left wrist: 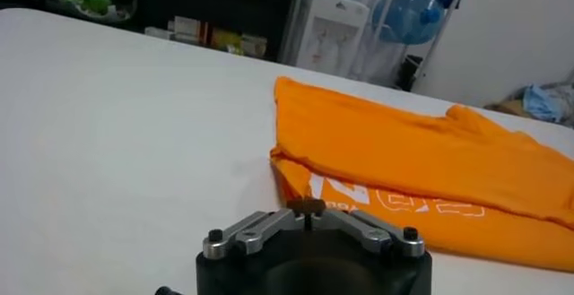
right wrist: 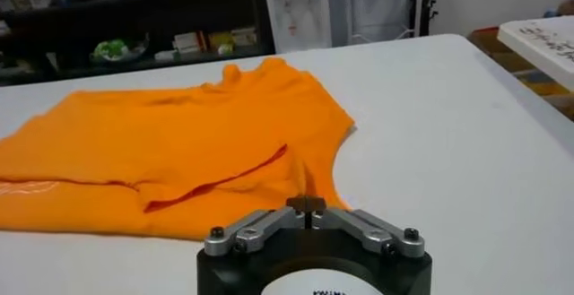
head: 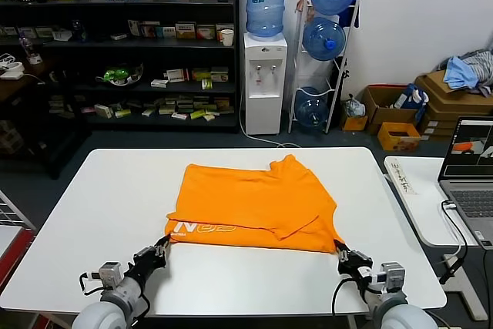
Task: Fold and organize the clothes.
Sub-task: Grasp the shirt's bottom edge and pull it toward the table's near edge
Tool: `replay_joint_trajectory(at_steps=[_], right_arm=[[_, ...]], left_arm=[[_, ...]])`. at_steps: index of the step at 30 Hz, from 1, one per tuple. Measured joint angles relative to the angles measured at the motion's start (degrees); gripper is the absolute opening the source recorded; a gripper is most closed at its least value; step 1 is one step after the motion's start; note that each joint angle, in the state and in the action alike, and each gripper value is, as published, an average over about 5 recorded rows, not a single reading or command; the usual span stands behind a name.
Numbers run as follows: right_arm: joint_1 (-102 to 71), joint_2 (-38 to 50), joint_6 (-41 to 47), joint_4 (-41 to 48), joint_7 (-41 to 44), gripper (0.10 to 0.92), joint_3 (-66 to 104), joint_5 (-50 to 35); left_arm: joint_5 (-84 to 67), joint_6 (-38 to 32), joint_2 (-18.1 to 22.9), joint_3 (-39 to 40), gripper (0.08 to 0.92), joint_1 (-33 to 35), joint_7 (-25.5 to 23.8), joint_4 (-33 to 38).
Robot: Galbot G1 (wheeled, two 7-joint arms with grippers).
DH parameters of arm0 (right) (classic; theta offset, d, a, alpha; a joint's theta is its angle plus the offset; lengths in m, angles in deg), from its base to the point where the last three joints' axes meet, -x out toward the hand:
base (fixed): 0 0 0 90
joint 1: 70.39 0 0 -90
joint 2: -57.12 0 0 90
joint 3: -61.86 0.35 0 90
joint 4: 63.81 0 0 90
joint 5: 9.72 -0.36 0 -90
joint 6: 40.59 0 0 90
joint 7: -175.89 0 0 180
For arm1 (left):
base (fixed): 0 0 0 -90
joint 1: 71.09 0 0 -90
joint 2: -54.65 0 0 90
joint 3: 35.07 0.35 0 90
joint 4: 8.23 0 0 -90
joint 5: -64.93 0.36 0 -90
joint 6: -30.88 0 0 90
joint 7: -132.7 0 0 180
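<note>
Right gripper (right wrist: 308, 205) pinched shut at the near corner of the orange T-shirt (right wrist: 170, 149)

The shirt lies partly folded on the white table (right wrist: 448, 135), one layer lapped over another with a dark crease running across it and a bump of fabric at its far edge. The jaws meet tip to tip right at the shirt's nearest edge, where the cloth narrows to a point; they hold the fabric. Behind the table stand dark shelves (right wrist: 134, 10) of boxed goods and a white water dispenser (right wrist: 296, 5).
</note>
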Motion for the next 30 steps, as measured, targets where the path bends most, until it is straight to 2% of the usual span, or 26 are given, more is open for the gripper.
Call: replay_joint_trajectory(at_steps=[7, 16, 24, 30], right_arm=[[-4.94, 2.12, 0.84, -4.01, -1.58, 0.124, 1.51, -2.5], [-12.25, 4.7, 1.94, -9.38, -4.9, 0.124, 2.76, -4.38], [-16.73, 6.47, 2.55, -12.46, -7.77, 0.124, 4.03, -5.9], [-17.98, 7.12, 2.38, -12.91, -8.63, 0.134, 4.6, -6.18]], left_arm=[[-4.39, 1.52, -3.26, -1.48, 0.091, 3.61, 2.53, 4.29], [-10.22, 3.41, -8.09, -3.56, 0.091, 11.97, 7.73, 12.26], [-13.05, 4.64, -10.14, -5.03, 0.091, 18.78, 11.74, 18.31], [-13.67, 4.91, -10.67, -5.8, 0.091, 21.79, 13.09, 20.2]])
